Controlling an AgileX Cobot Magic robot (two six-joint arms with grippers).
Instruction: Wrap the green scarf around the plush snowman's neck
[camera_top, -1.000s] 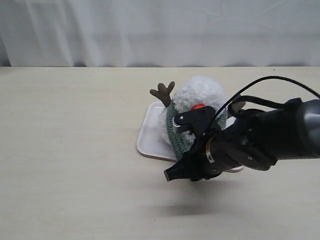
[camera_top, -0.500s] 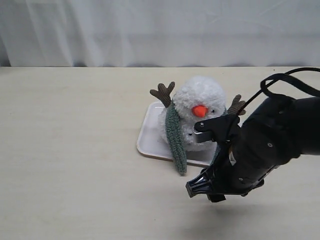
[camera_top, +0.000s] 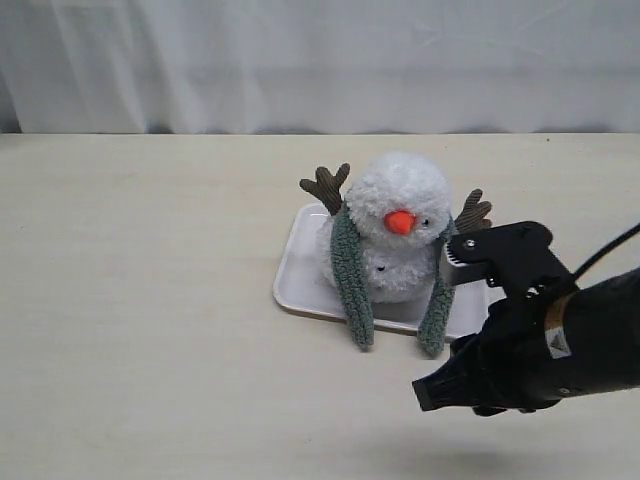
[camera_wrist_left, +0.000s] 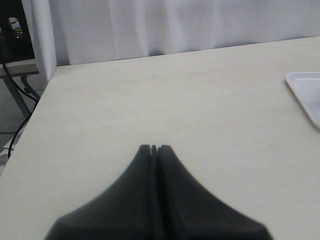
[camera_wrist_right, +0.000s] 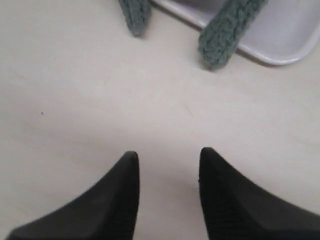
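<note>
The plush snowman (camera_top: 400, 235) sits upright on a white tray (camera_top: 296, 270). The green scarf (camera_top: 350, 275) lies around its neck, both ends hanging down the front; the other end (camera_top: 437, 310) reaches the tray's front rim. In the right wrist view both scarf ends (camera_wrist_right: 226, 31) show, one over the tray (camera_wrist_right: 285, 35) edge. My right gripper (camera_wrist_right: 167, 157) is open and empty over the table, in front of the snowman; in the exterior view its tip (camera_top: 425, 397) points left. My left gripper (camera_wrist_left: 154, 148) is shut, empty, over bare table far from the snowman.
A white curtain (camera_top: 320, 60) hangs behind the table. The tray's corner (camera_wrist_left: 306, 92) shows at one edge of the left wrist view. The table edge, a stand and cables (camera_wrist_left: 15, 100) lie beyond the left gripper.
My right arm has drawn back from the snowman toward the front right, uncovering it. The scarf's right end now hangs free down the front.
</note>
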